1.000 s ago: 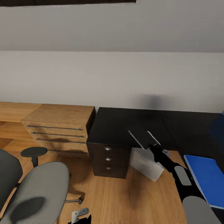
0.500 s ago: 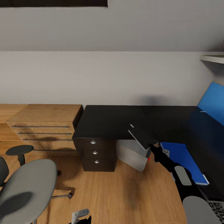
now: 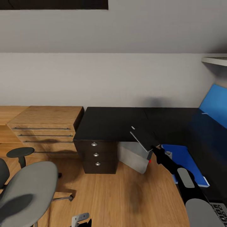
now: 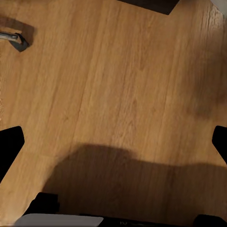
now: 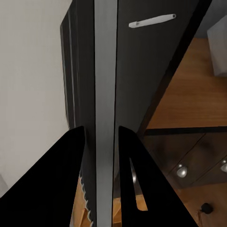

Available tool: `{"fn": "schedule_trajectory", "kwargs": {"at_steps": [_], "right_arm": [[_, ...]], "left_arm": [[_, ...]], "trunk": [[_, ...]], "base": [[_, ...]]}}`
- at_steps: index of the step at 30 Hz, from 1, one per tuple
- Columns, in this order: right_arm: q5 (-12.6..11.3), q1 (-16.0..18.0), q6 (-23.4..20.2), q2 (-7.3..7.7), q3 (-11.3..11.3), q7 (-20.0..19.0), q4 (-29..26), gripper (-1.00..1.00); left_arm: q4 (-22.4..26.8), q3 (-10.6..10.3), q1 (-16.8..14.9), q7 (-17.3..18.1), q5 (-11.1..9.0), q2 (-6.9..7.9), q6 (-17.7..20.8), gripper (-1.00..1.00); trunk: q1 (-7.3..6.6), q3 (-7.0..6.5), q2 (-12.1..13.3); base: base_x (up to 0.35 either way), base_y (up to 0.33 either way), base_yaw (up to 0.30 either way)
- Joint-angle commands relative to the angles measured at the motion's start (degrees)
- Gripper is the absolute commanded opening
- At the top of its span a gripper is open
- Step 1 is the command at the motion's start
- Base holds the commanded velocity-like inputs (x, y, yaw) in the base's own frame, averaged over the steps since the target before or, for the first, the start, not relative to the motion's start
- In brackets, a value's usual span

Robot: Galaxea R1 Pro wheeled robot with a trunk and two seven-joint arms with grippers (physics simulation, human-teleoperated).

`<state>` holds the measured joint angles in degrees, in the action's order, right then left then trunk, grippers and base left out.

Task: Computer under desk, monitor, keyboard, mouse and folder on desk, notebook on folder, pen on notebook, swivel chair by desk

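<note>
My right gripper (image 3: pixel 153 148) is shut on the dark grey notebook (image 3: pixel 143 138) and holds it tilted over the front edge of the black desk (image 3: pixel 110 123). In the right wrist view the notebook (image 5: pixel 105 85) runs edge-on between the black fingers (image 5: pixel 75 161). The white pen (image 5: pixel 151 21) lies on the dark desk top beyond it. On the desk's right wing rests the blue folder (image 3: pixel 183 159). The grey computer (image 3: pixel 134 157) stands under the desk. At lower left is the grey swivel chair (image 3: pixel 28 189). My left gripper (image 4: pixel 113 142) hangs open over the wooden floor.
A light wooden drawer unit (image 3: pixel 47 129) adjoins the desk's left side. A large blue panel (image 3: pixel 214 104) leans at the right under a white shelf (image 3: pixel 216 60). A keyboard corner (image 3: pixel 219 209) shows at bottom right. A chair caster (image 4: pixel 14 40) is near the left gripper.
The head camera has swung right, bringing the blue panel, shelf and keyboard corner into view. The right gripper has kept the notebook over the desk edge.
</note>
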<state>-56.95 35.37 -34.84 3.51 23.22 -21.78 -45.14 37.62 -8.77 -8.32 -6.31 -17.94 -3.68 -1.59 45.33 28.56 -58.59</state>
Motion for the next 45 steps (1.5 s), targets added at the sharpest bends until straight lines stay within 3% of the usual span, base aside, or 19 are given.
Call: {"fn": "schedule_trajectory", "kwargs": {"at_steps": [1, 13, 23, 42, 45], "right_arm": [[-0.1, 0.0, -0.4, 0.01, 0.2, 0.0, 0.0, -1.00], [0.0, 0.0, -0.1, 0.25, 0.3, 0.2, 0.1, -1.00], [0.0, 0.0, 0.1, 0.27, 0.3, 0.1, 0.3, -1.00], [-0.4, -0.1, 0.1, 0.22, 0.4, -0.2, 0.4, -1.00], [-0.3, -0.1, 0.0, 0.10, 0.4, -0.1, 0.4, -1.00]], "left_arm": [[-0.3, -0.4, 0.0, -0.5, -0.6, 0.06, -0.3, 1.00], [-2.0, -0.3, 0.0, -0.5, -0.6, 0.07, -1.5, 1.00], [-6.0, -0.4, 0.0, -0.5, -0.6, 0.08, -9.9, 1.00], [-6.6, -0.5, 0.0, -0.5, -0.6, 0.08, -11.1, 1.00], [-6.6, -0.4, 0.0, -0.5, -0.6, 0.08, -11.2, 1.00]], "trunk": [[-0.22, -0.13, 0.4], [-2.86, -2.29, 5.2], [-5.06, -4.08, 9.2], [-9.23, -7.49, 16.8], [-9.23, -7.49, 16.8]], "base": [[0.000, 0.000, 0.000], [0.000, 0.000, 0.000], [0.000, 0.000, 0.000], [0.000, 0.000, 0.000], [0.000, 0.000, -0.008]]}}
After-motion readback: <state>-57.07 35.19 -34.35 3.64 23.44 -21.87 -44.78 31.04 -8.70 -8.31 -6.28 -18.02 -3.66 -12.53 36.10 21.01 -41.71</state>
